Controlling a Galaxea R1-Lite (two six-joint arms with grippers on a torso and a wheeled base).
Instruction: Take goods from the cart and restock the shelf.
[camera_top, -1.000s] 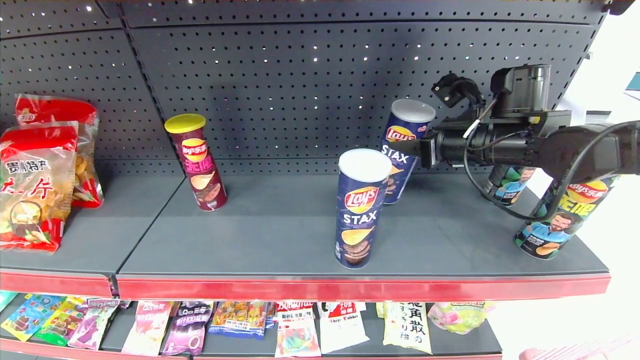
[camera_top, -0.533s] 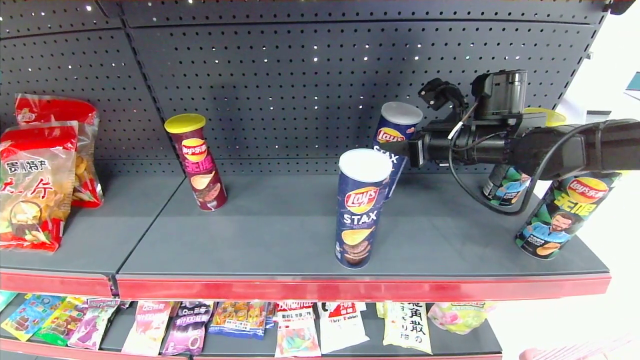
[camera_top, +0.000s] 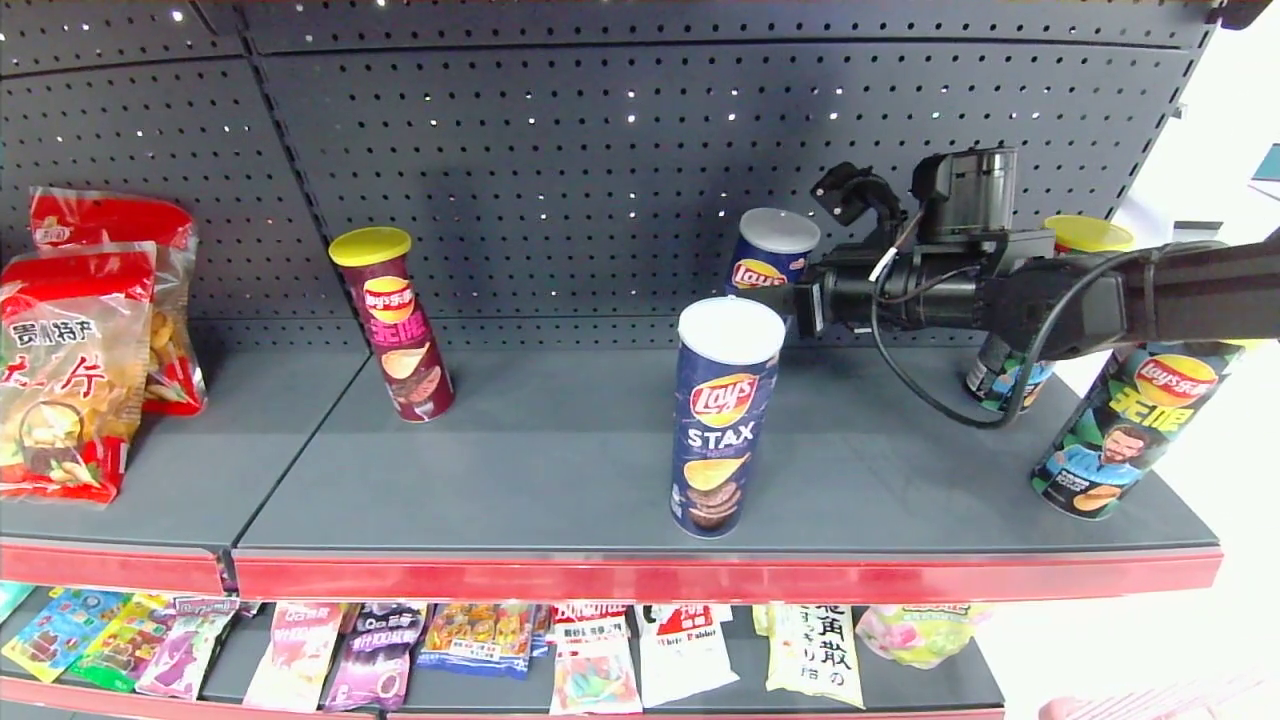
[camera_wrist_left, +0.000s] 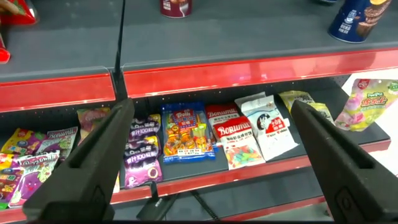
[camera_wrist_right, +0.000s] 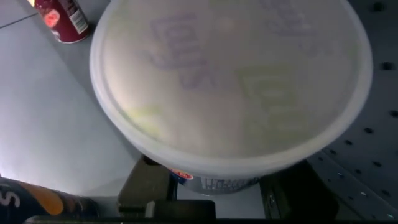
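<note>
Hanging level above shelf (camera_top: 560, 450) — right gripper (camera_top: 782, 297) clamps rear blue can (camera_top: 768, 250).

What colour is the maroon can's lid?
The lid is yellow; the head view shows it best.

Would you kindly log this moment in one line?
right gripper: shut on blue white-lidded chip can, grey shelf rear | left gripper: open

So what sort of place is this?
Looks like a shop aisle, or a mock-up of one: a pegboard-backed shelf with a red front edge, chip cans standing on it, a further can in the right gripper, and snack packets laid out on the tier below.
</note>
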